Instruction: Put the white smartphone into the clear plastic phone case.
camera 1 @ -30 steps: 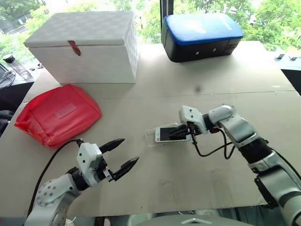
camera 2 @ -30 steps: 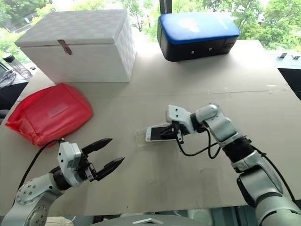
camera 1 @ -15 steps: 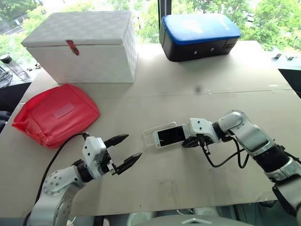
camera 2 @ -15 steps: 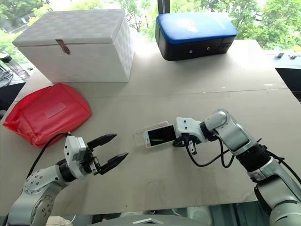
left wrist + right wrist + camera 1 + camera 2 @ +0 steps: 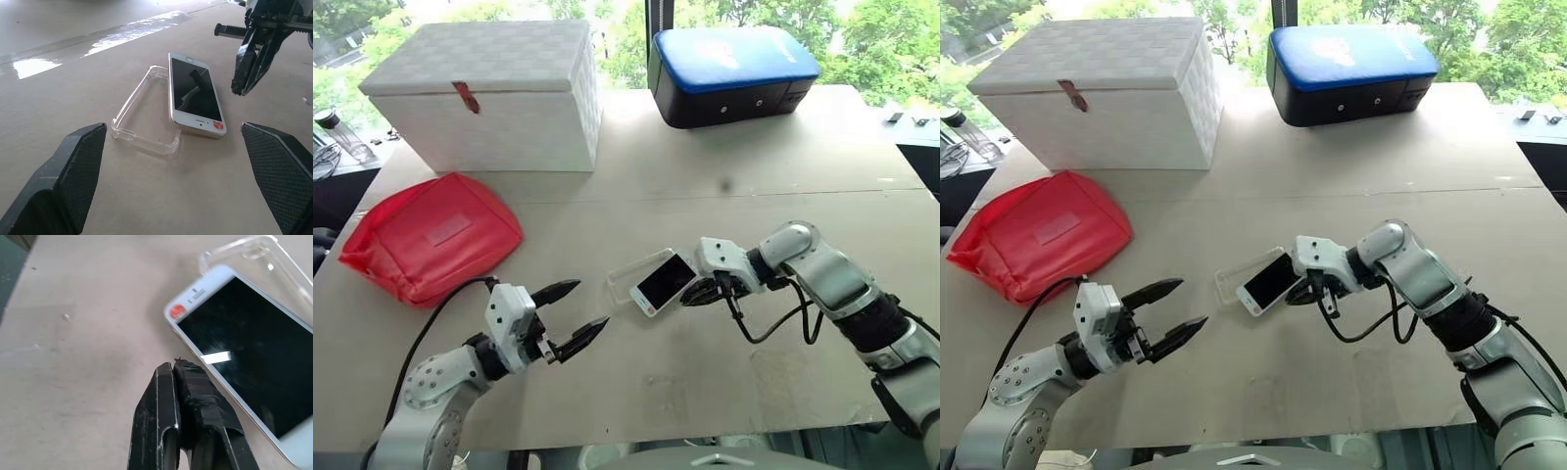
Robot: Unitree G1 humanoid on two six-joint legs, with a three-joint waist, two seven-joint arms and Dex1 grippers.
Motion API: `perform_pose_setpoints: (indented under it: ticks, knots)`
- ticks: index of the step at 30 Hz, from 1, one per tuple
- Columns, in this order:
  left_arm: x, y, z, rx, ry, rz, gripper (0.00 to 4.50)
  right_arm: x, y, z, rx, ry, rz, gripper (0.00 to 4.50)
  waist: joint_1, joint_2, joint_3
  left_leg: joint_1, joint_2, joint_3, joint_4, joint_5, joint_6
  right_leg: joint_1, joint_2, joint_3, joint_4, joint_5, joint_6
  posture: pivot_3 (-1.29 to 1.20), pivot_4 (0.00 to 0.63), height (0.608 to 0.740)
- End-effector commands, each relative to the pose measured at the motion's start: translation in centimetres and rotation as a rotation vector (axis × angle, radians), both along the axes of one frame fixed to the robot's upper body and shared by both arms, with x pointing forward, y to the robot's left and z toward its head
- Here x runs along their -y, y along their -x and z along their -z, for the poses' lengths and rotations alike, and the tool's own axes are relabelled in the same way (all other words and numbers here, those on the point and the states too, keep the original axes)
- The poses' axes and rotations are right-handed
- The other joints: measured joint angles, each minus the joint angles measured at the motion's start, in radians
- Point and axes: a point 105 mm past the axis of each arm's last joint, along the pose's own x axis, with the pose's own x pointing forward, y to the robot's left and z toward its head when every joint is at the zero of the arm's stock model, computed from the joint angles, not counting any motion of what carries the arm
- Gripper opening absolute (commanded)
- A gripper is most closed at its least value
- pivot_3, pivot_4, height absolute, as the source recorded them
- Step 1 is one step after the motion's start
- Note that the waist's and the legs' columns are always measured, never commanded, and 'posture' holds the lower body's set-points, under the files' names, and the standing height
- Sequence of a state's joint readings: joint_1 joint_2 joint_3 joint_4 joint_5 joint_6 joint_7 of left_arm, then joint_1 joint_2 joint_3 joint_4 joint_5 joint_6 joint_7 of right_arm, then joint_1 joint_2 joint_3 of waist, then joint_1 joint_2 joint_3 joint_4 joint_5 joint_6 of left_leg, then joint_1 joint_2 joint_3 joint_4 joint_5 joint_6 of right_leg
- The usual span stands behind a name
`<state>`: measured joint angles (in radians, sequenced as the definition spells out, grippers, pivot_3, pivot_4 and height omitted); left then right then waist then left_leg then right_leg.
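Note:
The white smartphone (image 5: pixel 664 282) lies screen up and slanted on the table (image 5: pixel 636 411). One long edge of it rests against or just over the rim of the clear plastic phone case (image 5: pixel 144 115), which lies open side up on the phone's left. My right gripper (image 5: pixel 688 300) is shut and holds nothing. Its tips hover just off the phone's right long edge; the near end (image 5: pixel 195 298) has a small red sticker. My left gripper (image 5: pixel 587 305) hangs open a short way to the left of the case, pointing at it, with nothing between its fingers (image 5: pixel 73 181).
A red fabric pouch (image 5: pixel 431 235) lies at the left. A white lidded box (image 5: pixel 489 93) and a blue-topped black case (image 5: pixel 734 73) stand at the back. A black cable loops under my right wrist (image 5: pixel 773 323). The table's front edge runs just below both arms.
My right gripper, earlier on top of the phone, slid off its right end and drew back. The phone has swung to a slant against the case. The left gripper keeps its place, open.

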<state>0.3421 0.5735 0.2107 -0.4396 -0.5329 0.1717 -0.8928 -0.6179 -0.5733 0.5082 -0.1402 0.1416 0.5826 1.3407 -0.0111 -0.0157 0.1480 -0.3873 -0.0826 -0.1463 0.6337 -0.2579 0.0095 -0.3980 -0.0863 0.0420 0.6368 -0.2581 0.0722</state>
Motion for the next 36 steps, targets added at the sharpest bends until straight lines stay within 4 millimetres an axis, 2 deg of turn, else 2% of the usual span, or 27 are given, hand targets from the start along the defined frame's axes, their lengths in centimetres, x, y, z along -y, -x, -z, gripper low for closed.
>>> perform_pose_setpoints:
  ticks: [1,6,12,17,31,36]
  knots:
    - [0.6,0.3,-0.7,0.022,0.003,0.021,4.5,-0.6,0.0,1.1,0.048,0.022,-0.005,0.05,0.0,0.0,0.0,0.0,0.0,0.0,0.0,0.0,0.001,0.0,0.0,0.0,0.0,0.0,0.0,0.0,0.15,0.74]
    - [0.8,0.3,-0.9,0.02,0.002,0.024,4.5,-2.2,-2.2,1.7,0.112,-0.015,0.086,0.05,-0.004,0.0,0.0,0.003,0.0,0.0,0.0,-0.001,0.002,0.001,0.001,0.0,0.004,0.0,0.0,0.0,0.15,0.74]
    - [0.6,0.2,-1.1,0.021,-0.003,0.019,4.5,-3.3,-3.2,-0.5,0.132,-0.114,0.099,0.05,-0.003,0.0,0.0,0.004,0.0,0.0,0.0,-0.001,0.002,0.002,0.005,0.0,0.005,0.0,0.0,0.0,0.15,0.74]
    - [0.7,0.2,-1.1,0.021,0.0,0.016,4.5,-3.0,-3.1,-0.6,0.139,-0.1,0.072,0.05,-0.003,0.0,0.0,0.003,0.0,0.0,0.0,0.0,0.0,0.001,0.005,0.0,0.004,0.0,0.0,0.0,0.15,0.74]
    - [0.8,0.5,-1.0,0.021,0.005,0.008,4.5,-1.9,-5.0,-0.9,0.202,-0.058,0.083,0.05,-0.003,0.0,0.0,0.004,0.0,0.0,0.0,0.0,0.0,0.001,0.005,0.0,0.004,0.0,0.0,0.0,0.15,0.74]
    - [0.6,0.7,-0.8,0.016,0.002,0.004,4.5,-2.1,-4.3,-1.3,0.164,-0.075,0.04,0.05,-0.003,0.0,0.0,0.003,0.0,0.0,0.0,0.0,0.0,0.001,0.005,0.0,0.004,0.0,0.0,0.0,0.15,0.74]
